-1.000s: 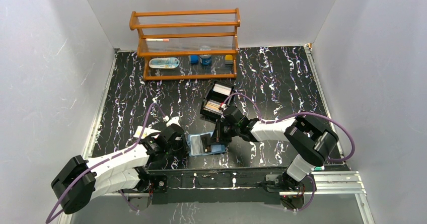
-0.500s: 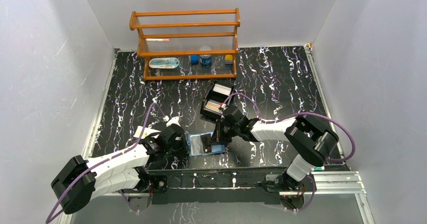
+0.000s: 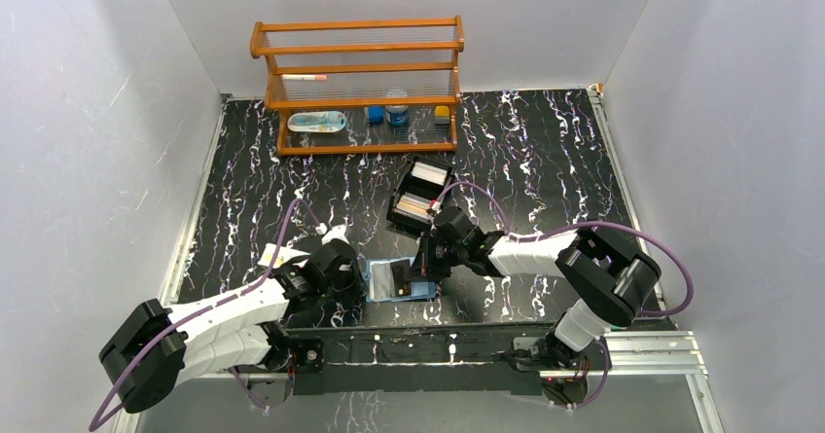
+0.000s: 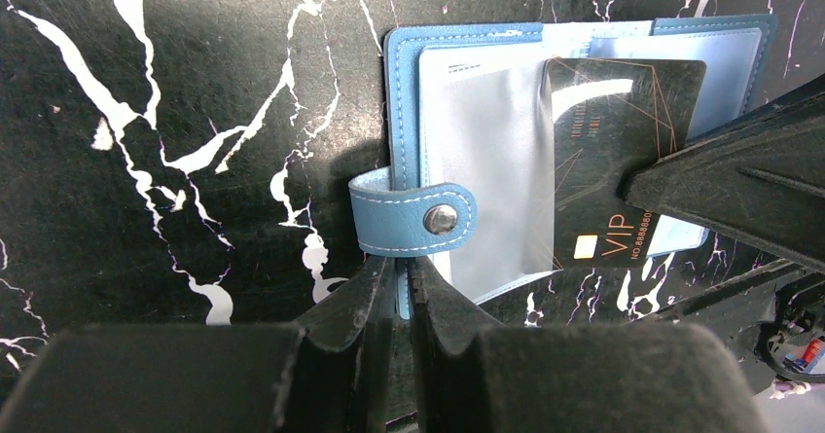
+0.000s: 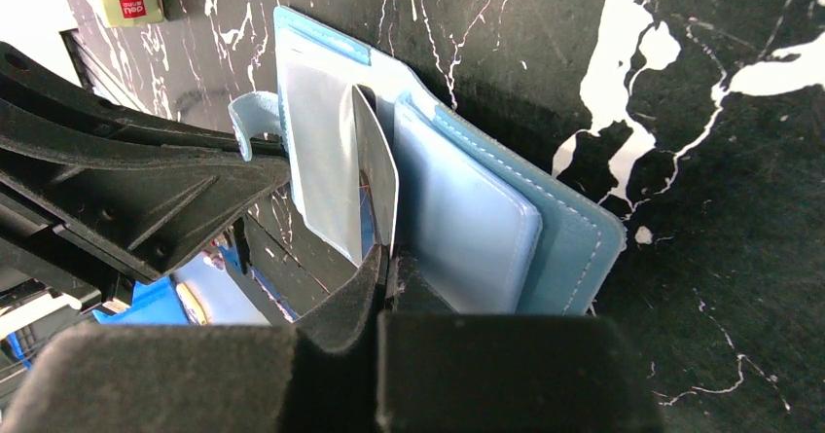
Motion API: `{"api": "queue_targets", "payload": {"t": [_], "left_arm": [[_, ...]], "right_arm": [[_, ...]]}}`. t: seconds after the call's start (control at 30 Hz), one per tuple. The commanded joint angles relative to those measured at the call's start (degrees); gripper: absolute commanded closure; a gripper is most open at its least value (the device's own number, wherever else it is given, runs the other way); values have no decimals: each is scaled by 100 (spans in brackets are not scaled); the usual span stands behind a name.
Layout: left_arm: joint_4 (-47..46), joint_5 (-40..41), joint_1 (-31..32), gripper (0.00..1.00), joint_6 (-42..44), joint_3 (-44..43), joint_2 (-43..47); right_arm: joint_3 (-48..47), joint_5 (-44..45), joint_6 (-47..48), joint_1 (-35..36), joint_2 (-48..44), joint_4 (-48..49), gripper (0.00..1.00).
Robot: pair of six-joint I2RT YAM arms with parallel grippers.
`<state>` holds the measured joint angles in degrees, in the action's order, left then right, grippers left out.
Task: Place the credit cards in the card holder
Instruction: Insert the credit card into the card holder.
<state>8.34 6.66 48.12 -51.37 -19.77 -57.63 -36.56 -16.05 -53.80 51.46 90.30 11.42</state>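
My right gripper (image 5: pixel 385 270) is pinched tight on a dark credit card (image 4: pixel 613 151), and the card's edge is tucked at the mouth of a clear sleeve (image 4: pixel 486 180) in the open card holder (image 4: pixel 467 36). My left gripper (image 4: pixel 401 282) is clamped on the holder's edge, right by the snap tab (image 4: pixel 413 219). Compared with a second ago, my right elbow has swung out a bit and the left hasn't budged. The black box (image 3: pixel 420 198) sits just behind on the tabletop (image 3: pixel 545 161), with the wooden rack (image 3: pixel 360 83) at the back.
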Motion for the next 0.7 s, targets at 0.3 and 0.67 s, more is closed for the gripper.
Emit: {"api": "queue_targets", "payload": {"t": [0.3, 0.67], "left_arm": [[317, 260, 2, 90, 145, 30, -292], [335, 251, 0, 90, 126, 52, -289]], "right_arm": [[150, -60, 57, 47, 100, -653, 100], [244, 83, -114, 39, -23, -606, 100]]}}
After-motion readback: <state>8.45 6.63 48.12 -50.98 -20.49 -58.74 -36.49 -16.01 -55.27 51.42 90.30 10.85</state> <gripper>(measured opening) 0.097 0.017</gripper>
